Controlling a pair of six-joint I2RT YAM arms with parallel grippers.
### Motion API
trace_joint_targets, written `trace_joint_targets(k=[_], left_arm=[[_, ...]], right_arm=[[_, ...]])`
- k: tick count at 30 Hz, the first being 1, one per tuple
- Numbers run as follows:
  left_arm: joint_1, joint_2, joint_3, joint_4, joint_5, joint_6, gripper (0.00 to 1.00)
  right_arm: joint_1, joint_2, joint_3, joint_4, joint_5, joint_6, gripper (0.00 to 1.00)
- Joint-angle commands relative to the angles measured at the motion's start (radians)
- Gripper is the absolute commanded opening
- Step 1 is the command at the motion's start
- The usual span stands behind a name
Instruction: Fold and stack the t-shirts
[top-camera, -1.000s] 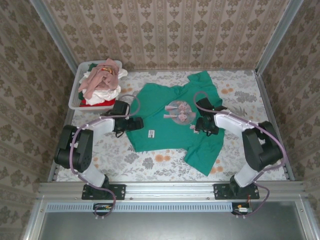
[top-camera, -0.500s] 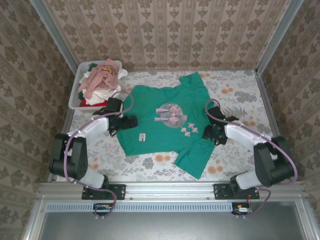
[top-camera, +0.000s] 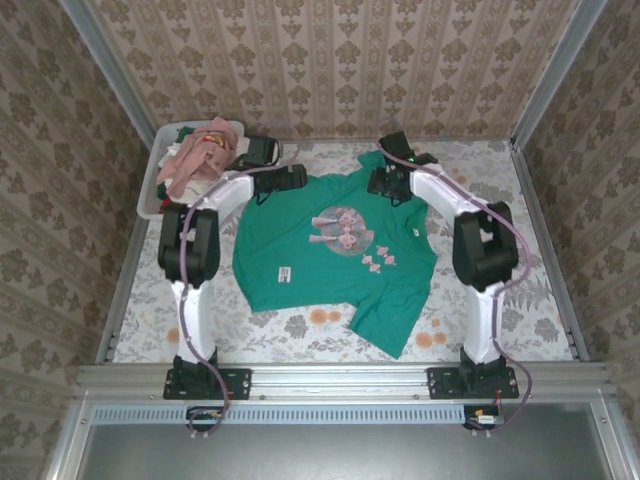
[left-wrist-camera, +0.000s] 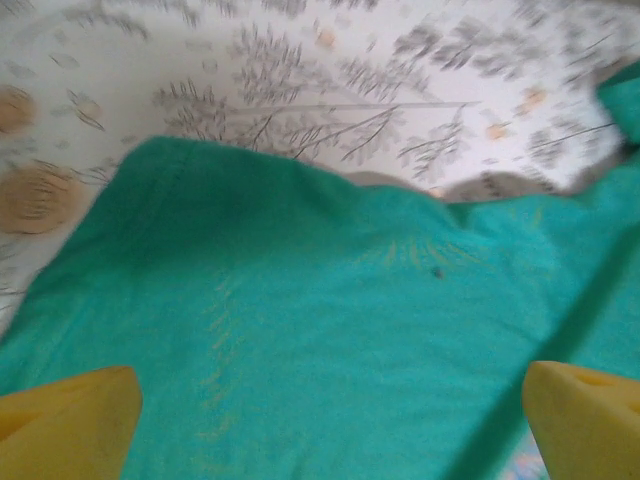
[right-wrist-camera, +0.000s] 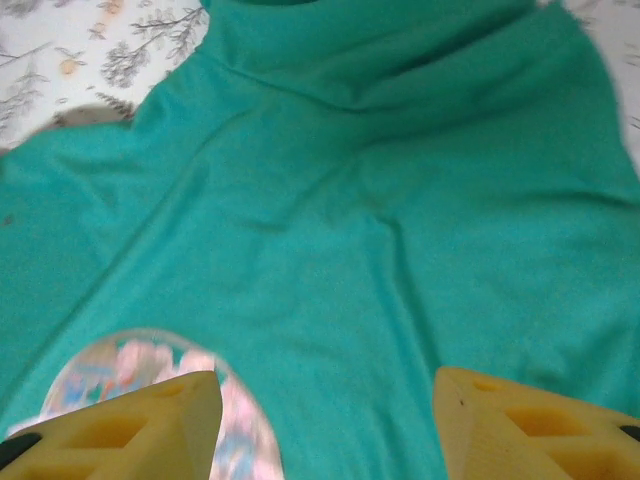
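Note:
A teal-green t-shirt (top-camera: 320, 255) lies spread on the flowered table, with a round pink-grey print (top-camera: 348, 232) and a small white tag (top-camera: 285, 272). My left gripper (top-camera: 292, 178) hovers at the shirt's far left corner. In the left wrist view its yellow fingers (left-wrist-camera: 70, 420) stand wide apart over teal cloth (left-wrist-camera: 330, 300), so the left gripper (left-wrist-camera: 330, 445) is open and holds nothing. My right gripper (top-camera: 386, 183) is at the shirt's far edge, near the neck. It is open (right-wrist-camera: 325, 435) over the cloth (right-wrist-camera: 380, 200), beside the print (right-wrist-camera: 100, 365). More t-shirts (top-camera: 205, 160), pink, white and red, are heaped at the back left.
A white plastic tub (top-camera: 148, 203) holds the heap at the back left corner. Metal rails (top-camera: 545, 240) and patterned walls close in the table on three sides. Bare flowered tablecloth (top-camera: 490, 180) shows right of the shirt and along the near edge (top-camera: 300, 325).
Both arms have swung from the shirt's sides out to its far edge. The shirt's near right part has shifted slightly and it lies flatter. The right jaws have narrowed a little.

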Motion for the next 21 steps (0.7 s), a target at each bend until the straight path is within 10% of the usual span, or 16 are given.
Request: trace_joint_targets(k=[1,21], left_arm=[[0.026,0.081,0.091,-0.03,0.039,-0.006,0.98],[0.129,0.132,0.052,-0.114,0.028,0.003,0.93]], right_arm=[[-0.031,0.128,0.14,-0.104,-0.034,-0.032,0.6],[-0.2,0.059,-0.109,-0.104,-0.105,0.009,0.61]])
